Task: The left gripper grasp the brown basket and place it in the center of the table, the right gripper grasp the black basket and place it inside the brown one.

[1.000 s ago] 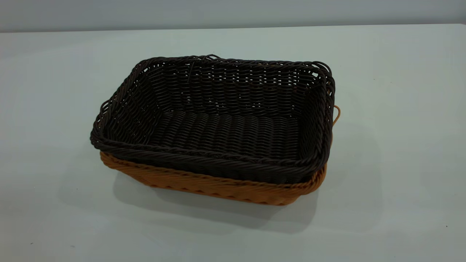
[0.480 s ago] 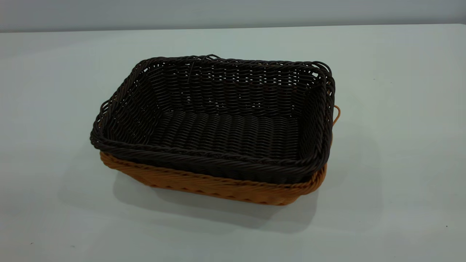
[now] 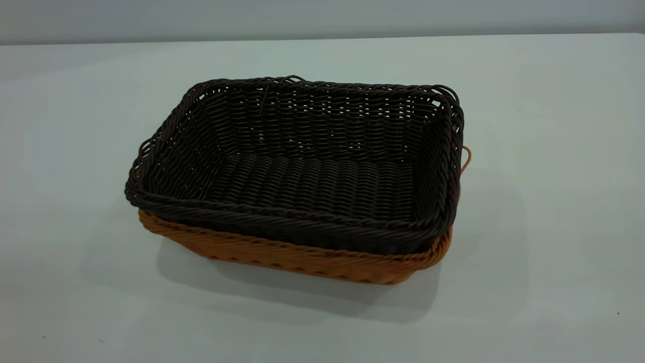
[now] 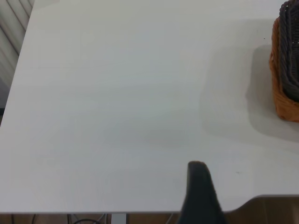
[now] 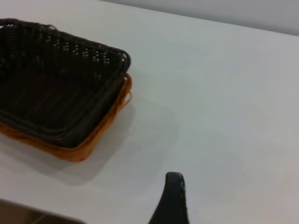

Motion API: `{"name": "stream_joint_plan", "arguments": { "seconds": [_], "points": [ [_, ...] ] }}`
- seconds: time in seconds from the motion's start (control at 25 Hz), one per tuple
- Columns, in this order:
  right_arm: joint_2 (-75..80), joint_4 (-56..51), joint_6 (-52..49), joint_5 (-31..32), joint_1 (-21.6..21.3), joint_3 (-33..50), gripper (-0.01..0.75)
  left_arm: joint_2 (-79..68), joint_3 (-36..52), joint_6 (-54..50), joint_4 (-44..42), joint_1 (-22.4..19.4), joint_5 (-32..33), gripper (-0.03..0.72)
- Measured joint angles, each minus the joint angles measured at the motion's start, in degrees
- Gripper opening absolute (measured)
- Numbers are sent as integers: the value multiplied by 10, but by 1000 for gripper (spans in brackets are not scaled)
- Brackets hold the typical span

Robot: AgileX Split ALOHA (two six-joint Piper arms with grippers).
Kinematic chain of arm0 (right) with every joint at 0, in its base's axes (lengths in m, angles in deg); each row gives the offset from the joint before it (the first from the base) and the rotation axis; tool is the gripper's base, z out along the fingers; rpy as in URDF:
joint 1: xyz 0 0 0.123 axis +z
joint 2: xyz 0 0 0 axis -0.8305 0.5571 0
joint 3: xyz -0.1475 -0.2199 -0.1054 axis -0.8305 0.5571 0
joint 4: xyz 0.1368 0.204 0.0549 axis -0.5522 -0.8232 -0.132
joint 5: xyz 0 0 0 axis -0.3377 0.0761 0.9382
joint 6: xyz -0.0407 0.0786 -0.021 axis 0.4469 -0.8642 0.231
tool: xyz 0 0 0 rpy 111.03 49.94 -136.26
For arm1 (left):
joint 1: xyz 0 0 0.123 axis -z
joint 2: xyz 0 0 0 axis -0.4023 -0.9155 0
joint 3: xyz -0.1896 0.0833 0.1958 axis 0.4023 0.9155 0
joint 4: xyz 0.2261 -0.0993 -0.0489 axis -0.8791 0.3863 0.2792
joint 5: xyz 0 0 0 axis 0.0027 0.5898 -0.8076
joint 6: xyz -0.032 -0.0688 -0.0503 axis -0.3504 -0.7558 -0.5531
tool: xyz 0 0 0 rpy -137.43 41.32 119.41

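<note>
The black basket (image 3: 302, 166) sits nested inside the brown basket (image 3: 312, 259) near the middle of the table (image 3: 554, 151). Only the brown basket's lower wall and a small loop at its right end show beneath the black rim. No gripper shows in the exterior view. In the left wrist view a dark part of my left gripper (image 4: 200, 191) hangs over bare table near the table's edge, well apart from the baskets' end (image 4: 285, 74). In the right wrist view a dark part of my right gripper (image 5: 173, 198) is over bare table, apart from the nested baskets (image 5: 56, 98).
The table's edge (image 4: 140, 213) lies close to the left gripper, with floor and cables below it. A pale wall (image 3: 322, 17) runs behind the table's far edge. White tabletop surrounds the baskets on all sides.
</note>
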Motion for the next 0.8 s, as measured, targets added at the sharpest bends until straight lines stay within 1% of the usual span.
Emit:
{"name": "stream_joint_plan", "arguments": {
  "seconds": [0.16, 0.28, 0.8],
  "points": [
    [0, 61, -74, -2, -6, 1, 584, 0, 0, -1, 0, 0, 0, 462],
    [0, 84, -110, -2, -6, 1, 584, 0, 0, -1, 0, 0, 0, 462],
    [0, 88, -119, -3, -6, 1, 584, 0, 0, -1, 0, 0, 0, 462]
  ]
}}
